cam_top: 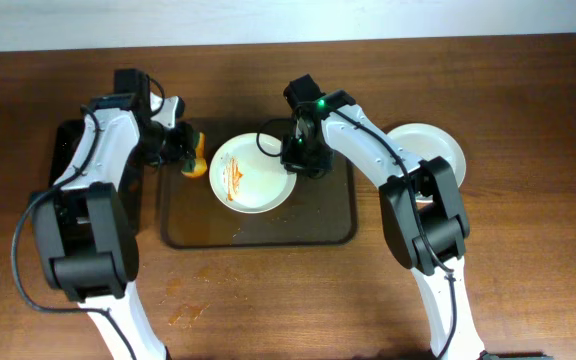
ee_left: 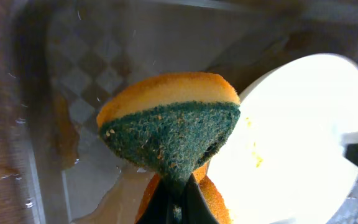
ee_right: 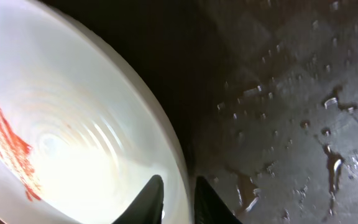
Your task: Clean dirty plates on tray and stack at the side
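Right hand (cam_top: pixel 295 152) is pinching the right rim of the streaked plate (cam_top: pixel 253 175), which is lying on the tray (cam_top: pixel 258 232) toward the far edge of the tabletop (cam_top: pixel 528 280). Left hand (cam_top: pixel 180 148) is gripping a sponge (cam_top: pixel 196 158), hovering just beside that plate's left rim. A plain plate (cam_top: pixel 438 145) is sitting toward the right edge.

Brown wood-grain table (cam_top: pixel 548 280)
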Tool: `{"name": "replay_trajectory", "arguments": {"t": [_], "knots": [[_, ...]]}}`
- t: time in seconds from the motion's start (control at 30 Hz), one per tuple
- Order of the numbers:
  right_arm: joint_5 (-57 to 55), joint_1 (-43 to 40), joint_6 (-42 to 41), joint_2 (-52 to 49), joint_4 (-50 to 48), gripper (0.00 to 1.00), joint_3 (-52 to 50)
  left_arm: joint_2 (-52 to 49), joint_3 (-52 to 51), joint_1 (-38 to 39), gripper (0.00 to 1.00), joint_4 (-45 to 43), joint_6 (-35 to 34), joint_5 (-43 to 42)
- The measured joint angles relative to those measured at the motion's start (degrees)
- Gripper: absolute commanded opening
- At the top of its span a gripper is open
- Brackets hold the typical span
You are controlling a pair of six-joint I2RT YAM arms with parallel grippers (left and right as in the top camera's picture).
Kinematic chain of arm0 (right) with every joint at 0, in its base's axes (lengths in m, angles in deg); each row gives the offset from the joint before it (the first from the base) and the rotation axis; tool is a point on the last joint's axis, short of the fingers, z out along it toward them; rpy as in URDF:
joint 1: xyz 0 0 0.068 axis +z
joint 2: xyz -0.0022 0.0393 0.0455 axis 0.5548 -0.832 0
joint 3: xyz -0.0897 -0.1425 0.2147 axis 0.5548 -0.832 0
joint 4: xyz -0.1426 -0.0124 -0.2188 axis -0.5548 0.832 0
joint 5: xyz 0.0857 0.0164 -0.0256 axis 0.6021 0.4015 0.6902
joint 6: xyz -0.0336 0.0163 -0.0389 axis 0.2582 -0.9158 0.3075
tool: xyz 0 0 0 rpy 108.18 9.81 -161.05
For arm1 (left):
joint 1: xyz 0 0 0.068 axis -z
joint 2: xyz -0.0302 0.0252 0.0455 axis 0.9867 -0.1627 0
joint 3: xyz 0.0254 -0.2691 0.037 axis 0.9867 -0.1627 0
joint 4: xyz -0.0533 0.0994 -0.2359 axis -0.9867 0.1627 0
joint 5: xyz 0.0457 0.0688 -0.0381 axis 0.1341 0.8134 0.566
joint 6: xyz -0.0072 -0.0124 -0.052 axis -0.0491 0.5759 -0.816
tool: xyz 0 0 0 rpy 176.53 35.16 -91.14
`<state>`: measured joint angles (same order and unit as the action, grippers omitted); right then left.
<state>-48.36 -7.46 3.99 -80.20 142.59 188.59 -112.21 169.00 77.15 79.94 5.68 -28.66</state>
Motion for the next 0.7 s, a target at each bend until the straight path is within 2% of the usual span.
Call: {"name": "replay_trajectory", "arguments": {"t": [0.03, 0.07, 0.47, 0.6, 0.7], "knots": [[-0.04, 0.0, -0.17, -0.17, -0.39, 0.08, 0.0, 1.64, 0.42, 0.07, 0.01, 0.7, 0.24, -0.02], [0.02, 0.0, -0.48, -0.55, -0.57, 0.04, 0.0, 2.64, 0.66, 0.17, 0.01, 1.2, 0.48, -0.02], [1.86, 0.0, -0.83, -1.31, -1.62, 0.04, 0.02, 2.58, 0.9, 8.04, 0.01, 1.7, 4.66, 2.25], [2.05, 0.0, -0.85, -1.33, -2.14, 0.04, 0.02, -5.03, 0.98, 8.72, 0.01, -2.12, 4.81, 6.03], [2.05, 0.0, -0.85, -1.33, -2.16, 0.04, 0.02, -6.08, 1.18, 9.44, 0.0, -2.67, 4.81, 6.62]]}}
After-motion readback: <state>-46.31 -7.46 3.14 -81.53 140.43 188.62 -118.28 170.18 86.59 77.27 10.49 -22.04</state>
